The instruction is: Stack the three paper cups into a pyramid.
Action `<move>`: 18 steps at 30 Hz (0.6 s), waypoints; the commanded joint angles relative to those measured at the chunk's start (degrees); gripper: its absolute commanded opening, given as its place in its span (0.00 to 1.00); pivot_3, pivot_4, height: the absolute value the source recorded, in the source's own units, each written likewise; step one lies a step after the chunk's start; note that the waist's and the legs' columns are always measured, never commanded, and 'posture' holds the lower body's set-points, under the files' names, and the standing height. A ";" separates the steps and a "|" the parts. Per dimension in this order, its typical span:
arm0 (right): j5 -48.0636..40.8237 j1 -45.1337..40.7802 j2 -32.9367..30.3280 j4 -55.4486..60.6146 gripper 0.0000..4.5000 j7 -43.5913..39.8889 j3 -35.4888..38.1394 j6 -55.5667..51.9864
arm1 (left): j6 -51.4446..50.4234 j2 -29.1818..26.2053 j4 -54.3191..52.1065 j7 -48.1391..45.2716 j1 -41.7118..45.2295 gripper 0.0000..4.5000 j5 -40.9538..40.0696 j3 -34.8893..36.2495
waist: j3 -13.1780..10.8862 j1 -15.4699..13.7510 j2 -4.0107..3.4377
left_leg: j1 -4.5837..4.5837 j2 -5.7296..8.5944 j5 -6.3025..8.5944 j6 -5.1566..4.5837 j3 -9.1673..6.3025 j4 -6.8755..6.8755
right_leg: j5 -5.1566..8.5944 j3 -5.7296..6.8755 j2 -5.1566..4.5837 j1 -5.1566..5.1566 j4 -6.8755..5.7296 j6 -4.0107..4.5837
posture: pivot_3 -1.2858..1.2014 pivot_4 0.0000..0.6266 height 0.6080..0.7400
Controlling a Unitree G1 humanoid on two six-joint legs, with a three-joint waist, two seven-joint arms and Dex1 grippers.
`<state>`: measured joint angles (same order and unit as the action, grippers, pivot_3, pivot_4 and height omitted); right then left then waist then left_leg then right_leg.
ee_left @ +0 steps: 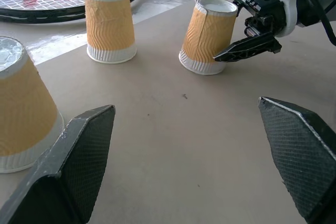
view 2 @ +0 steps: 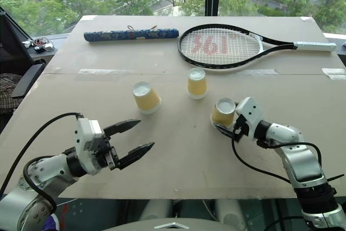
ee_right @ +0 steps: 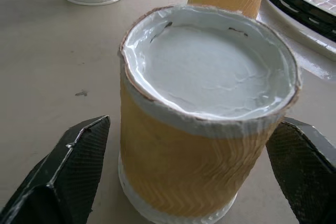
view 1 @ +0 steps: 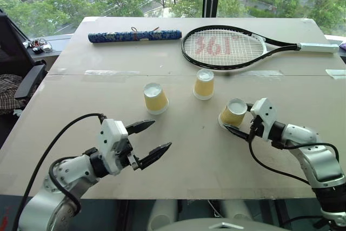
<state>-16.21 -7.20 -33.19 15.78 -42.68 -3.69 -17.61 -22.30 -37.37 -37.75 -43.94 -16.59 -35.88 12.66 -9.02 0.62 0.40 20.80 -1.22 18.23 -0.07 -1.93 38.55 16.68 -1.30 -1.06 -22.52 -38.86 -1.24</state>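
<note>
Looking across the worktop [view 1: 178, 150], I see the three paper cups all upside down, white bases up, none yet stacked. The left cup [view 1: 155, 98] and the middle cup [view 1: 204, 84] stand apart from each other, the middle one just in front of the tennis racket [view 1: 227, 47]. The right cup [view 1: 234, 112] sits level, its rim flat on the worktop, between the jaws of my right gripper [view 2: 224, 120].

In the right wrist view those jaws stand parted on either side of the cup's wall with a gap showing, so I read them as released, not clamping. My left gripper [view 1: 148, 139] hovers over bare worktop near the left cup, jaws spread wide and holding nothing.

These cups look very light and thin-walled, with a ridged sleeve that should give decent friction. I judge they will crush or go oval under a hard squeeze and tip at the slightest nudge. I would take hold across the ridged mid-wall, gently, keeping off the soft rim.
</note>
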 commanded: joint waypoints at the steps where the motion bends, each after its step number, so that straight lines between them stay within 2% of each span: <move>1: -3.59 2.54 -1.06 5.29 0.98 -2.68 5.02 4.13 | -2.48 1.68 -0.25 4.30 4.75 1.00 0.33 -2.61 | 0.00 -0.27 0.02 | 0.01 0.00 0.00 0.00 -0.01 0.00 | 0.00 0.02 -0.01 0.00 0.00 0.00 | 0.52 0.24 1.00; 7: -9.93 7.74 -2.06 10.09 0.98 -4.90 10.94 3.76 | -9.01 5.43 3.64 12.66 16.25 1.00 3.98 -9.24 | 0.03 -0.18 0.08 | 0.00 0.01 0.00 0.00 -0.04 0.04 | -0.01 0.03 -0.02 0.04 -0.03 -0.01 | 0.52 0.24 1.00; 11: -13.24 12.34 -1.44 12.28 0.98 -5.37 17.04 6.92 | -11.08 11.19 9.30 17.10 26.69 1.00 7.92 -15.56 | 0.03 -0.31 0.10 | 0.02 0.04 0.00 0.00 -0.06 0.08 | -0.01 0.05 0.02 0.05 -0.05 -0.01 | 0.52 0.24 1.00; 18: -18.08 17.65 -2.32 14.64 0.98 -6.84 24.40 8.25 | -13.06 19.80 20.54 22.41 40.45 1.00 13.38 -20.18 | 0.03 -0.50 0.15 | 0.03 0.09 0.00 0.00 -0.05 0.19 | -0.02 0.04 0.07 0.09 -0.08 -0.02 | 0.52 0.24 1.00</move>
<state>-32.46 10.38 -34.96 28.11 -49.11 18.52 -10.57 -35.99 -18.04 -17.73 -21.94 23.03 -23.58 -7.03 -8.99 0.11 0.55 20.83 -1.12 18.22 -0.06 -1.99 38.75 16.66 -1.27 -0.99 -22.42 -38.94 -1.27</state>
